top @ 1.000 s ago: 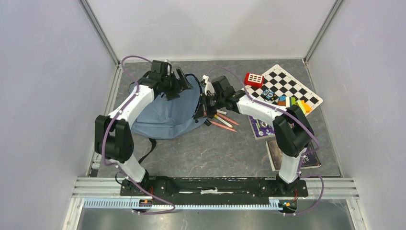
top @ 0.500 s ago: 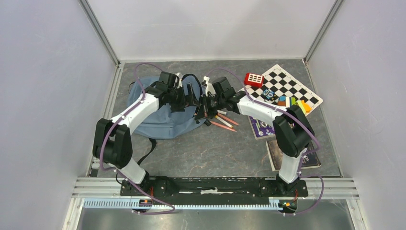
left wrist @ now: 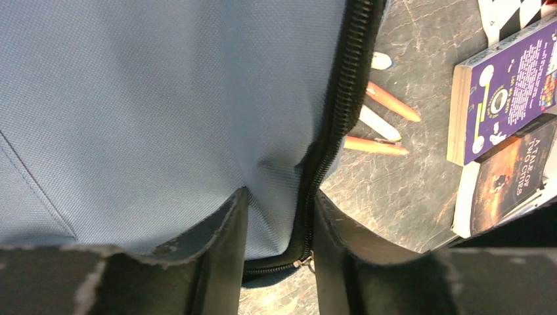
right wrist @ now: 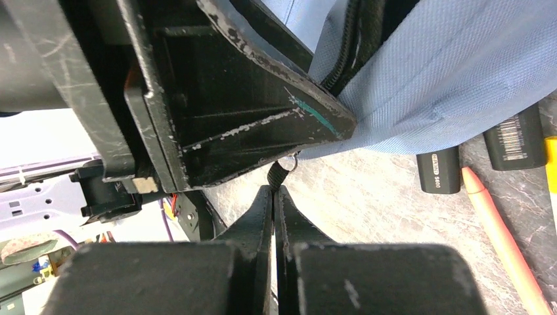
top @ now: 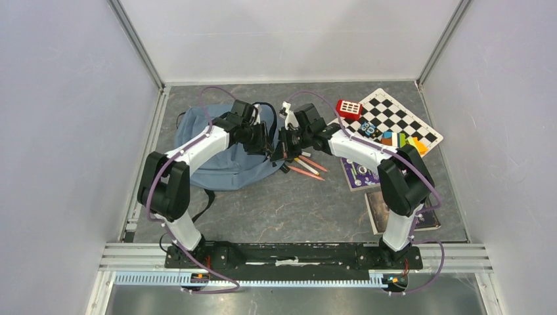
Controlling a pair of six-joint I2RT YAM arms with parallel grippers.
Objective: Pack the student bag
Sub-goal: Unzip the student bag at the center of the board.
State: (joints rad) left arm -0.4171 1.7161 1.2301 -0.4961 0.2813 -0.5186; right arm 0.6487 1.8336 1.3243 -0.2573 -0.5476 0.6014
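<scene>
A large student bag [top: 217, 157] of soft blue-grey woven fabric is lying on the left half of a dark, marbled table [top: 282, 210]. Both arms are meeting at its right edge.

The left gripper [left wrist: 276, 256] is reaching over the bag. Its two black fingers are part-way closed, and a fold of fabric beside the black zipper [left wrist: 341, 98] is filling the gap. The fingers are still closing around the cloth, so it is not pinched yet.

The right gripper [right wrist: 274, 203] is pointing at the same corner from the other side. Its fingers are pressed fully together on the short black zipper pull [right wrist: 278, 176], which is hanging from a small metal ring.

The bag lies to the left of the right fingers. The toothed zipper track is running away from the pull along the bag's right edge, toward the far side of the table. Opening the bag probably means drawing the pull along that line while the left gripper is anchoring the cloth.

Just beside the bag's edge, orange crayons [left wrist: 391, 102] and black markers [right wrist: 439, 172] are lying loose. A purple paperback [left wrist: 502, 92] and a dark book [left wrist: 512, 184] are lying farther right.
</scene>
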